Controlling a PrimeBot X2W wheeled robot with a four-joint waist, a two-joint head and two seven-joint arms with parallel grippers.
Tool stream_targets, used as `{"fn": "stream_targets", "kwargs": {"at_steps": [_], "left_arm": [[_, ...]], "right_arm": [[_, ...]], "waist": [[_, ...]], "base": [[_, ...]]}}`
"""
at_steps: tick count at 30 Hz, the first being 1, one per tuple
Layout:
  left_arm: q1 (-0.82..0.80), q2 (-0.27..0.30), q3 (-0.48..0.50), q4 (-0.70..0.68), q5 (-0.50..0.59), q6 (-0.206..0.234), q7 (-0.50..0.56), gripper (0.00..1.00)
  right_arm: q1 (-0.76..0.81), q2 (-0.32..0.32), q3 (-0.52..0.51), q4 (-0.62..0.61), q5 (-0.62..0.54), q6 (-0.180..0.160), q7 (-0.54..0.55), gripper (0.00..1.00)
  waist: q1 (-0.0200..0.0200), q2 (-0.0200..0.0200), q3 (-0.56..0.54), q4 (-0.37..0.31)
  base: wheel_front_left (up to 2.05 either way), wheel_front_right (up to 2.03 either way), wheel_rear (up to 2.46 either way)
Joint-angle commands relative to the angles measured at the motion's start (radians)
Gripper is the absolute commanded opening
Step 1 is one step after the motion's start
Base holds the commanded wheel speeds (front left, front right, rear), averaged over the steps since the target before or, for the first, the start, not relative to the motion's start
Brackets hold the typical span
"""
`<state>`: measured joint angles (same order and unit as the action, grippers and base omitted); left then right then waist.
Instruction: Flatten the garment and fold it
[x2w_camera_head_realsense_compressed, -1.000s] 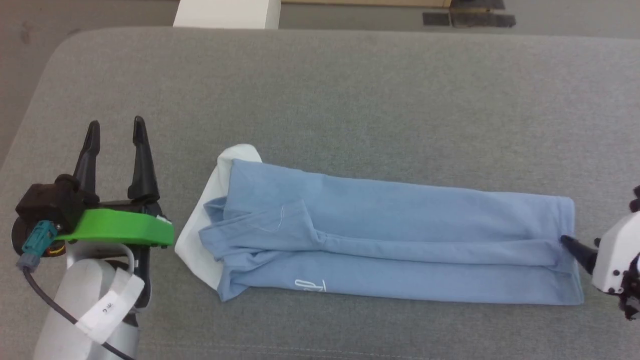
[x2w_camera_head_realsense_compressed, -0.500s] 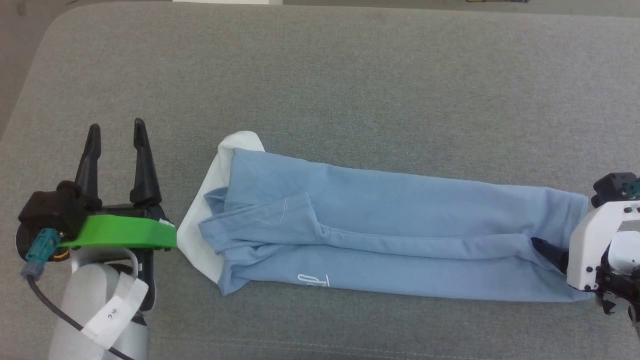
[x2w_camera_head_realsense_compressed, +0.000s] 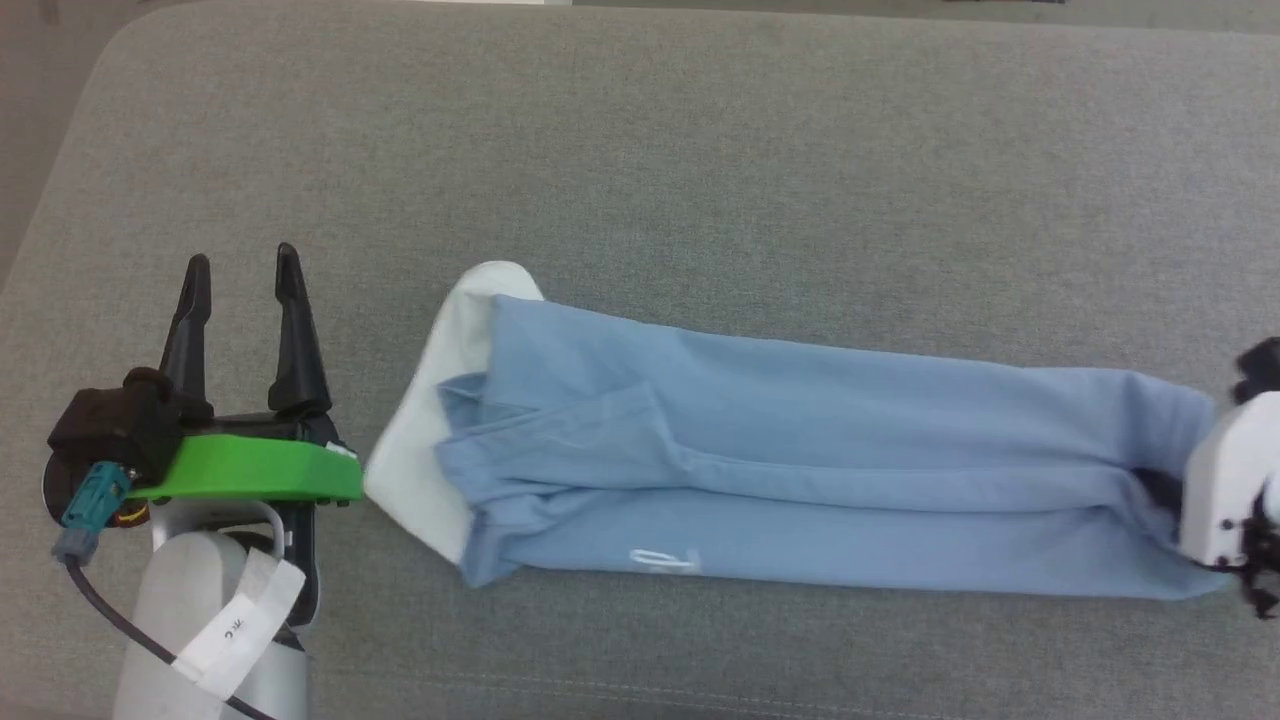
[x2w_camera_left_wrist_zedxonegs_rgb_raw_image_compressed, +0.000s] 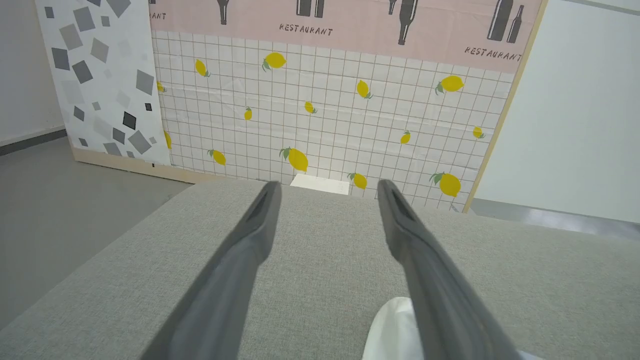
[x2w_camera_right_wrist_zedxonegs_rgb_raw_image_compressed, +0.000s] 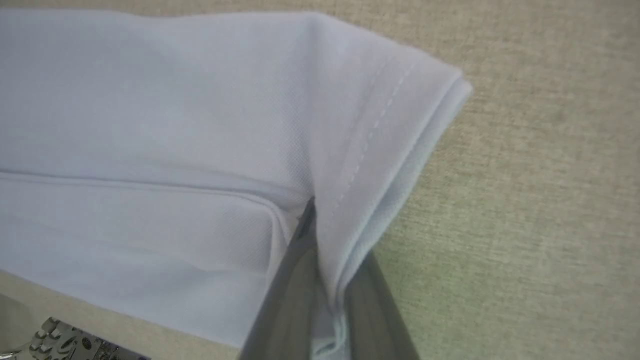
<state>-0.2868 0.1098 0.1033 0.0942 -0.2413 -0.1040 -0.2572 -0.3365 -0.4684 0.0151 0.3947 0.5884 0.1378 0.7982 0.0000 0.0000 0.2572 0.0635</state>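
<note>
The left gripper (x2w_camera_head_realsense_compressed: 243, 256) is sitting at the left side of the grey padded surface (x2w_camera_head_realsense_compressed: 640, 150). Its two dark fingers are standing wide apart and holding nothing. A green bracket (x2w_camera_head_realsense_compressed: 250, 468) is sitting across its wrist, and a dark cable (x2w_camera_head_realsense_compressed: 95, 600) is trailing from a teal connector (x2w_camera_head_realsense_compressed: 92, 492) beside it. In the left wrist view, the fingers are pointing toward a lemon-patterned panel (x2w_camera_left_wrist_zedxonegs_rgb_raw_image_compressed: 325, 110) beyond the surface.

Just to the right of this gripper, and apart from it, the garment (x2w_camera_head_realsense_compressed: 800, 470) is lying on the surface as a long narrow band. The sides are lying folded in over the middle. The white collar (x2w_camera_head_realsense_compressed: 430, 430) is forming the left end. The small white logo (x2w_camera_head_realsense_compressed: 665, 560) is showing on the near fold, close to that end. The light blue body is running rightward to the stitched hem (x2w_camera_right_wrist_zedxonegs_rgb_raw_image_compressed: 380, 120).

At the far right, the right gripper (x2w_camera_right_wrist_zedxonegs_rgb_raw_image_compressed: 327, 260) is pinching the hem end of the garment, with its fingers closed on layers of fabric. The fabric at the grip is rising slightly from the surface.
</note>
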Motion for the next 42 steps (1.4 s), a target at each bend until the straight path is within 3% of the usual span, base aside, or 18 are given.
{"fn": "stream_targets", "kwargs": {"at_steps": [1,9,13,17,23,29,35,42], "left_arm": [[0.006,-0.007,0.004,0.003,0.010,-0.007,-0.004,1.00],[0.004,-0.017,0.009,0.007,0.022,-0.019,-0.004,1.00],[0.009,-0.020,0.011,0.014,0.025,-0.022,-0.005,1.00],[0.019,-0.024,0.012,0.027,0.026,-0.023,-0.005,1.00],[0.048,-0.028,0.019,0.038,0.029,-0.025,-0.005,1.00],[0.064,-0.033,0.016,0.039,0.033,-0.026,-0.005,1.00],[0.061,-0.039,0.010,0.038,0.030,-0.026,-0.005,1.00],[0.050,-0.044,-0.001,0.047,0.021,-0.026,-0.005,1.00]], "right_arm": [[-0.003,-0.025,-0.043,0.042,-0.039,-0.007,-0.006,0.00],[-0.021,-0.050,-0.294,0.118,-0.252,-0.007,-0.001,0.00],[-0.022,-0.025,-0.329,0.084,-0.317,-0.007,0.033,0.00],[0.003,-0.034,-0.244,-0.014,-0.318,-0.007,0.144,0.00],[0.050,-0.109,-0.049,-0.312,-0.182,-0.007,0.350,0.00],[0.037,-0.106,0.095,-0.525,-0.081,-0.007,0.420,0.00],[-0.041,-0.019,0.267,-0.534,-0.057,-0.007,0.383,0.00],[-0.182,0.105,0.466,-0.378,-0.069,-0.007,0.265,0.00]], "waist": [[0.0000,0.0000,0.000,0.001],[0.0000,0.0000,-0.002,0.008],[0.0000,0.0000,-0.011,0.004],[0.0000,0.0000,-0.037,-0.003],[0.0000,0.0000,-0.082,-0.021],[0.0000,0.0000,-0.092,-0.027],[0.0000,0.0000,-0.074,-0.014],[0.0000,0.0000,-0.046,0.019]], "base": [[0.00,0.00,0.00],[0.00,0.00,0.00],[0.00,0.00,0.00],[0.00,0.00,0.00],[0.00,0.00,0.00],[0.00,0.00,0.00],[0.00,0.00,0.00],[0.00,0.00,0.00]]}}
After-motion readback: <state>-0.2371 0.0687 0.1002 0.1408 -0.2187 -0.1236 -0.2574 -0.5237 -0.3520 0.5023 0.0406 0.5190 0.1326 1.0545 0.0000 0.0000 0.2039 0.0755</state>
